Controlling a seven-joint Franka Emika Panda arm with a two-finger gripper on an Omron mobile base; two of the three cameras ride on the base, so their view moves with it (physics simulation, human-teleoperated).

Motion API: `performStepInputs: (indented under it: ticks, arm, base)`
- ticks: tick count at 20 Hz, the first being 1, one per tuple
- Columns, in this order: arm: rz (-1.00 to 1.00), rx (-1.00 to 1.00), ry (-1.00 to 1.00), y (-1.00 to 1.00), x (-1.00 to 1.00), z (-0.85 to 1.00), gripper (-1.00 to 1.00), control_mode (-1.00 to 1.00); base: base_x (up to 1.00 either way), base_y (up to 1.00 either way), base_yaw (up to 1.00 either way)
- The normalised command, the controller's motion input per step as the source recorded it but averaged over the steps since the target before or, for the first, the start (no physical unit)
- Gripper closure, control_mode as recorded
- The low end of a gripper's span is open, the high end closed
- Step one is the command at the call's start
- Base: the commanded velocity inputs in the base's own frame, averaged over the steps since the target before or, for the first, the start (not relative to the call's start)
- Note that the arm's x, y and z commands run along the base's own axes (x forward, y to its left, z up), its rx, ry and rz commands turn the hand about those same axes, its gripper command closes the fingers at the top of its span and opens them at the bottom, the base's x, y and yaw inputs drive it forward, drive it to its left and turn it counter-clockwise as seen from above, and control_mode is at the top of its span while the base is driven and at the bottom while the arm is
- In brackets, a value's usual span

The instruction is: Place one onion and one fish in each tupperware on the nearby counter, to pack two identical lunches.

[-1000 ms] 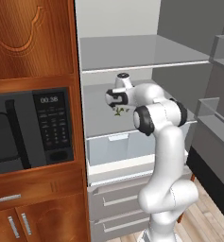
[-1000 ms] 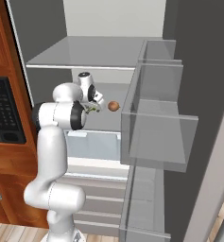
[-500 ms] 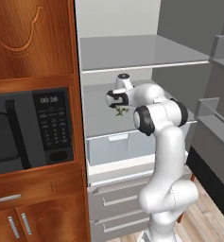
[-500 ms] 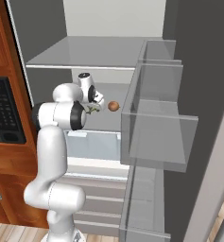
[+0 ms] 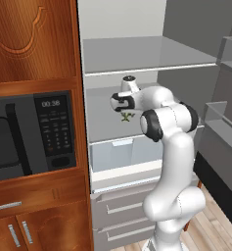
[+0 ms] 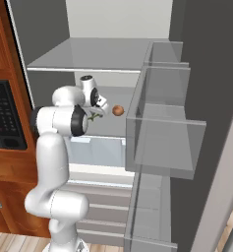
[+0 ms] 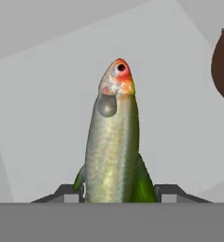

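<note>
While the arm reaches into the open fridge, the gripper (image 5: 125,116) sits just above the middle shelf (image 5: 100,115), w/ its jaws clamped on the green-yellow fish (image 7: 114,146). Hand view: fish runs lengthwise between the two finger tips (image 7: 66,193), tail end down at the tips, orange-red head w/ dark eye pointing away from the camera over pale grey shelf surface. Green fins stick out on both sides near the tips. Left base view: fish (image 5: 126,116) shows as a small greenish shape hanging right under the hand, close to the shelf; can't tell if it touches. Right base view: same green bit (image 6: 93,117) under the gripper (image 6: 96,114).

Orange-brown onion (image 6: 118,110) rests on that same shelf, just beside the gripper on the side toward the open door, apart from the fish. Hand view catches its dark brown edge (image 7: 223,68) at the right border.

Fridge has another shelf above, a pale drawer bin (image 5: 118,152) below the middle shelf, and grey drawers (image 5: 122,206) lower down. Clear door bins (image 6: 164,142) stand on the open door in the right base view. Left of the fridge: red-brown wood cabinet (image 5: 32,44) w/ built-in black microwave (image 5: 29,132), drawer and doors w/ metal handles under it.
</note>
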Motion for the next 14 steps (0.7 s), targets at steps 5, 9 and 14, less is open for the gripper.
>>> performStepInputs:
  ticks: [5, 9, 14]
  arm:
    - [0.00, -0.01, -0.12, -0.02, -0.88, -0.34, 1.00, -1.00]
    - [0.00, -0.01, -0.20, 0.00, -0.92, -0.51, 1.00, -1.00]
    - [0.00, 0.00, -0.06, -0.04, -1.00, -0.06, 1.00, -1.00]
  base:
    - [0.00, 0.00, 0.00]
    - [0.00, 0.00, 0.00]
    - [0.00, 0.00, 0.00]
